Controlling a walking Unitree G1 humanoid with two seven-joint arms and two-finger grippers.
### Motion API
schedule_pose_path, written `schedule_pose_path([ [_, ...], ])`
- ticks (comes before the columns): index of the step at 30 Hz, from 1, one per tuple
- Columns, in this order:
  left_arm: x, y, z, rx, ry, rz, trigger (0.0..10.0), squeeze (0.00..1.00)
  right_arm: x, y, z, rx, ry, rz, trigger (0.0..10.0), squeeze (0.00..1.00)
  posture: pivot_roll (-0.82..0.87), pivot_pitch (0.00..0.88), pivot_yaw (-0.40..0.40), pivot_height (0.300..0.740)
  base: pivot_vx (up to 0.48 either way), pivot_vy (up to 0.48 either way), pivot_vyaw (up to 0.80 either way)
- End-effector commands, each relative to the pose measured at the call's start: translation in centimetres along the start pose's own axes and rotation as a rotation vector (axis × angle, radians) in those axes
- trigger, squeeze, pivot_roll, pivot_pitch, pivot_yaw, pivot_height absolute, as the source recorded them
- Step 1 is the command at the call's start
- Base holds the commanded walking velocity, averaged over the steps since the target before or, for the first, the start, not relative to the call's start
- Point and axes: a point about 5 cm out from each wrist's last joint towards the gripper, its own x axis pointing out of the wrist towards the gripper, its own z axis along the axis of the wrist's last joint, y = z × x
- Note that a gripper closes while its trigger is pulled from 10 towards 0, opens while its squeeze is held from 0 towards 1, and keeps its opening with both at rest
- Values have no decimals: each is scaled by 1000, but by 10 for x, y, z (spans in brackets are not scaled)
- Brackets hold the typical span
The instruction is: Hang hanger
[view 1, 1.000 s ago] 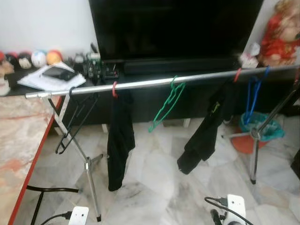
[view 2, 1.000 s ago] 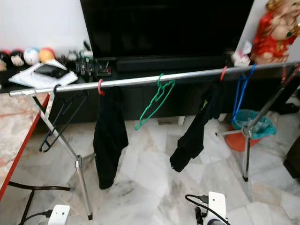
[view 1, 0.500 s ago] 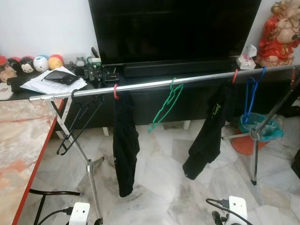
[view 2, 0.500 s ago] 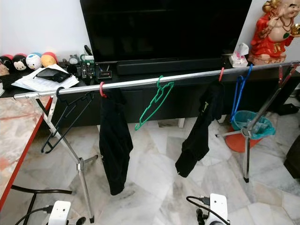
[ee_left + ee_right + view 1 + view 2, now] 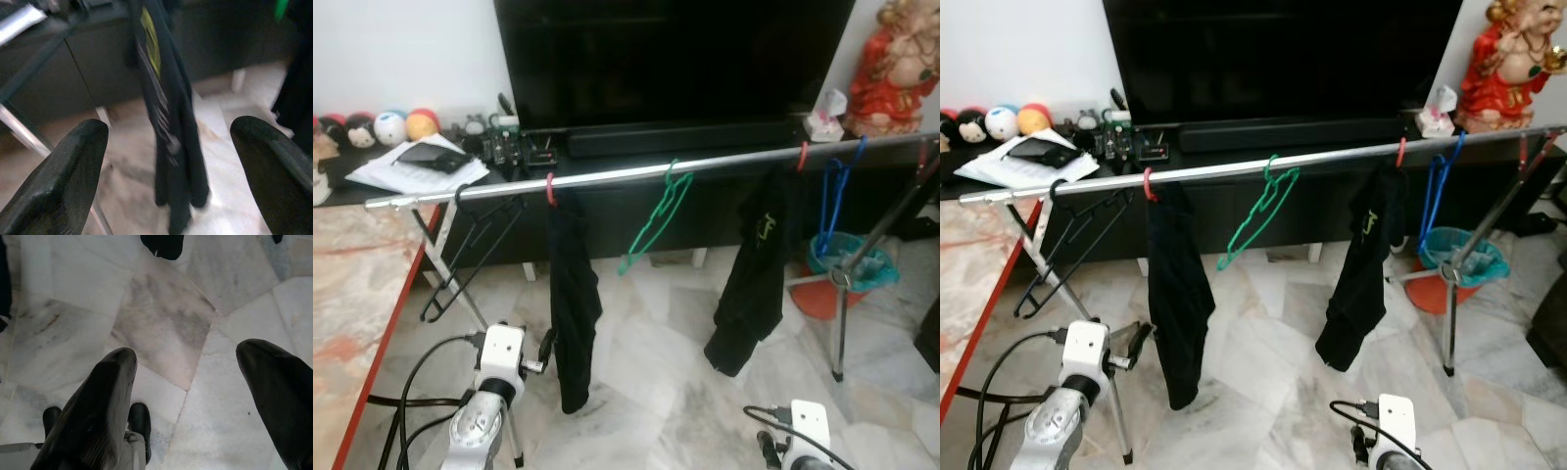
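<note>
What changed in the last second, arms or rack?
The left arm came up: the left gripper now hangs open in front of the black garment, holding nothing. The right gripper stays low and open. The rail and green hanger are unchanged.

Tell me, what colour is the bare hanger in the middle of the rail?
Green hanger; it shows best in the left eye view.

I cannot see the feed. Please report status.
Left gripper open, raised toward black garment. Right gripper open, over floor. Green hanger already on rail.
</note>
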Motion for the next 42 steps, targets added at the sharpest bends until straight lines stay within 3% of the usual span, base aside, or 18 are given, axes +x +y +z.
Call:
schedule_pose_path([
  [1, -6, -4, -6, 15, 17, -18, 10000, 0, 1, -2, 4, 32, -7, -26, 10000, 0, 53, 0, -26, 740, 0, 0, 0],
  [6, -15, -4, 6, 28, -20, -4, 10000, 0, 1, -5, 11, 20, -18, -37, 10000, 0, 61, 0, -45, 740, 0, 0, 0],
  [10, -13, -1, 25, 22, -90, 28, 10000, 0, 2, -7, 15, 18, -23, -43, 10000, 0, 80, 0, -56, 740, 0, 0, 0],
  [24, 25, -13, 69, -5, -195, 1, 10000, 0, 0, -8, 6, 45, -13, -62, 10000, 0, 48, 0, -23, 740, 0, 0, 0],
  [31, 30, -19, 83, -35, -230, 23, 10000, 0, -2, -14, -3, 41, 8, -84, 10000, 0, 96, 0, -59, 740, 0, 0, 0],
  [42, 39, -18, 91, -46, -234, 15, 10000, 0, -4, -16, -12, 38, 16, -92, 10000, 0, 28, 0, -25, 740, 0, 0, 0],
])
